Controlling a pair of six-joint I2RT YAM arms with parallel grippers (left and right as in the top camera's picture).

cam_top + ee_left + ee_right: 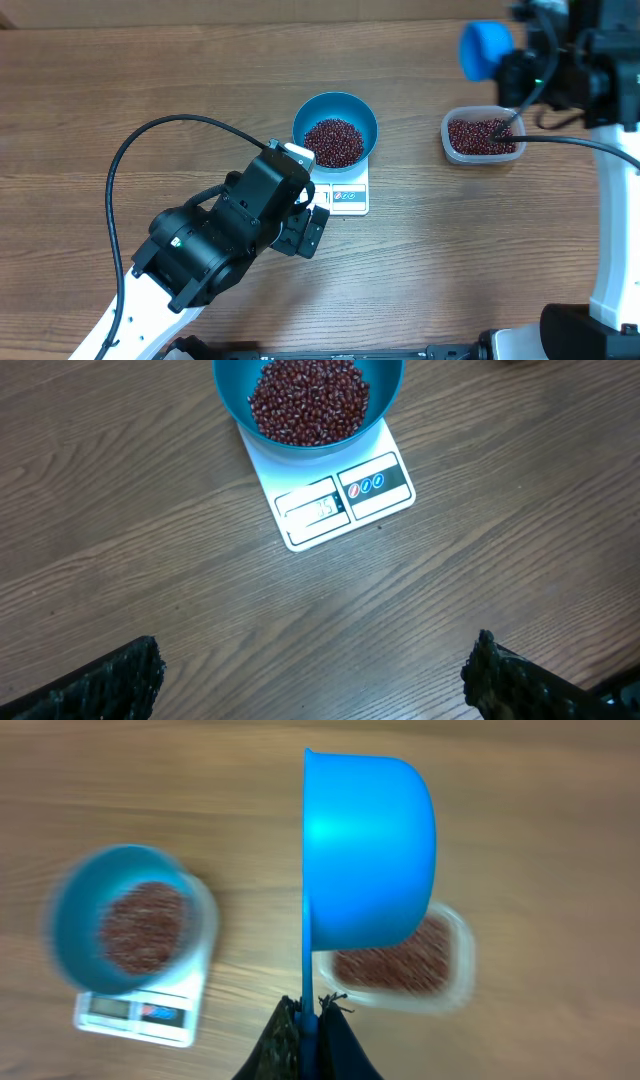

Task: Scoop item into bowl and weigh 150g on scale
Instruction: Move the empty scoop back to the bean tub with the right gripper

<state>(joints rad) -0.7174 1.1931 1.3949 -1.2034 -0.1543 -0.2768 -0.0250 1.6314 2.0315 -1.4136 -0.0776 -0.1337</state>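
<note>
The bright-blue bowl [363, 112] stands on the white scale [347, 197] at the table's middle, holding a heap of dark red-brown beans [333, 142]. My left gripper [310, 195] hangs open just in front of the scale, with nothing between its fingers [110, 680]; in the left wrist view the bowl [392, 400], beans [307, 400] and scale [345, 500] lie ahead. My right gripper [312, 1010] is shut on the handle of a blue scoop [370, 850], raised over the clear tub [458, 982] of beans [400, 965]. I cannot see inside the scoop.
The clear tub [446, 135] with beans [483, 135] sits at the right, the scoop [483, 48] above its far-left side. The left arm's black body and cable [130, 160] cover the front left of the wooden table.
</note>
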